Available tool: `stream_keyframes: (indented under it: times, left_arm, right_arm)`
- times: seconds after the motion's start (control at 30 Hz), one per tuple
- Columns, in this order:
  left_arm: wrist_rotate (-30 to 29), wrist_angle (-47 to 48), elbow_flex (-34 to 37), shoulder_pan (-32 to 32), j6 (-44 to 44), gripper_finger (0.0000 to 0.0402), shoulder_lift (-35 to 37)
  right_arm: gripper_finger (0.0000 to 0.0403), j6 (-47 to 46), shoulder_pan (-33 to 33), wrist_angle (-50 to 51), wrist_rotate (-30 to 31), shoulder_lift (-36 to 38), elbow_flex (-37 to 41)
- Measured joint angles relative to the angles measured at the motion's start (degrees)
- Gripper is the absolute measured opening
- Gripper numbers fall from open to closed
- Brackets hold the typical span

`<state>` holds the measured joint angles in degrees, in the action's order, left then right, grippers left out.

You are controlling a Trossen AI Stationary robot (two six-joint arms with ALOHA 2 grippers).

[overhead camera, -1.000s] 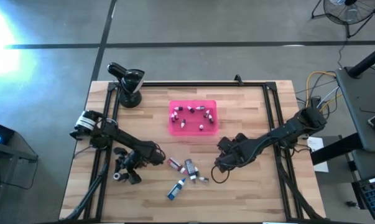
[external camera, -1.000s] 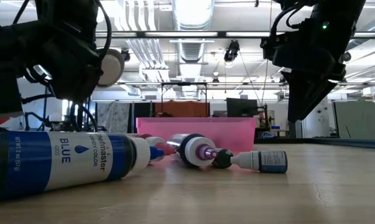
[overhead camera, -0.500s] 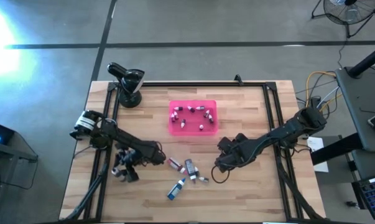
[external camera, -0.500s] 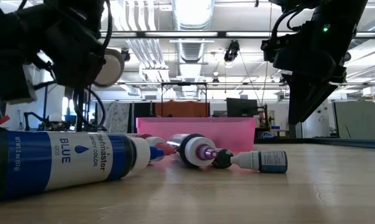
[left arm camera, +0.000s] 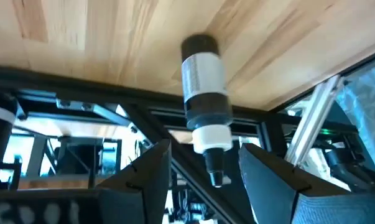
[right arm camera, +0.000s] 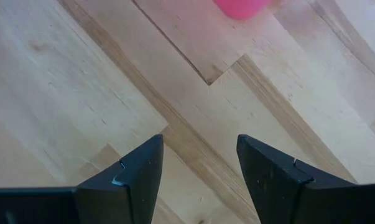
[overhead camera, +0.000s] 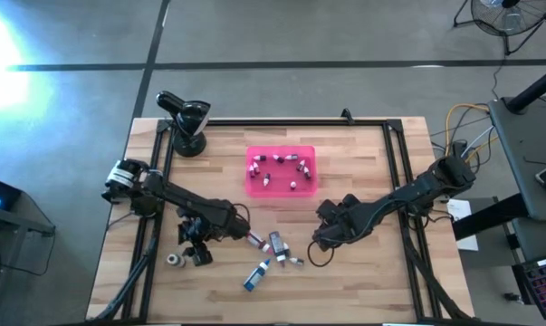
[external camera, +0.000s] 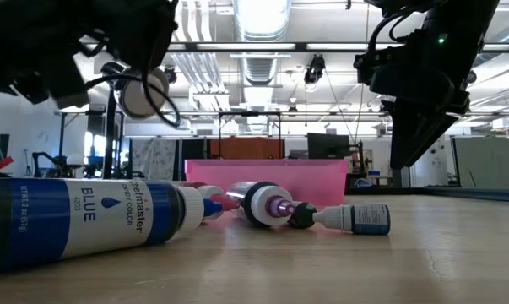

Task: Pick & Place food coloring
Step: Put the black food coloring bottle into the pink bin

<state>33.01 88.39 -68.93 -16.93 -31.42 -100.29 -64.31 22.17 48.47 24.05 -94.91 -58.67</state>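
Note:
Several small food coloring bottles lie in the pink tray (overhead camera: 282, 170). More lie on their sides on the wood near it: a blue-labelled one (overhead camera: 257, 274) (external camera: 85, 219), a dark one (overhead camera: 275, 243), a small one (overhead camera: 295, 261) and a red one (overhead camera: 253, 239). One dark, white-capped bottle (overhead camera: 173, 261) (left arm camera: 206, 99) stands upright alone by the table's left near side. My left gripper (overhead camera: 194, 248) (left arm camera: 204, 147) is open just right of it; its fingers are raised beside the bottle without touching. My right gripper (overhead camera: 320, 239) (right arm camera: 199, 140) hangs open over bare wood, right of the loose bottles.
A black desk lamp (overhead camera: 186, 122) sits at the table's far left corner. Black frame rails (overhead camera: 155, 181) run along the left and right sides. Cables (overhead camera: 467, 122) hang off the right edge. Bare wood lies along the near edge and right of the tray.
My left gripper has moved toward the table's right and turned, its arm reaching farther over the wood. The lone dark bottle now stands on the table apart from the fingers, near where it was. The right arm has kept still.

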Motion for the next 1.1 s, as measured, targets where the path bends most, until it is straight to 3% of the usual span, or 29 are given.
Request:
stream_keyframes:
  times: [0.17,0.37,0.57,0.73,0.87,1.1]
  left_arm:
    - [-7.83,-0.46,-4.71,0.05,-0.29,0.0166,0.0]
    - [-29.34,-4.4,-15.07,-0.62,-7.65,0.0166,2.08]
    - [-43.58,-16.34,-18.86,-1.79,-23.85,0.0165,10.02]
    - [-57.38,-17.16,-17.74,-5.38,-43.52,0.0165,17.36]
    - [-60.3,-17.25,-15.4,-8.78,-52.27,0.0165,21.59]
    - [-53.86,-17.45,-10.99,-11.39,-61.67,0.0165,24.07]
  right_arm:
    - [0.0201,0.0,0.0,-0.02,0.0,0.0,0.0]
    - [0.0201,0.24,0.0,-0.02,-0.19,0.0,0.0]
    - [0.0201,1.3,-0.47,-0.62,-0.5,0.0,0.0]
    - [0.0201,6.18,-3.14,-2.81,-2.31,0.0,0.0]
    - [0.0201,10.41,-5.52,-5.3,-4.18,0.0,0.0]
    - [0.0201,14.41,-8.26,-7.11,-5.7,0.0,0.0]
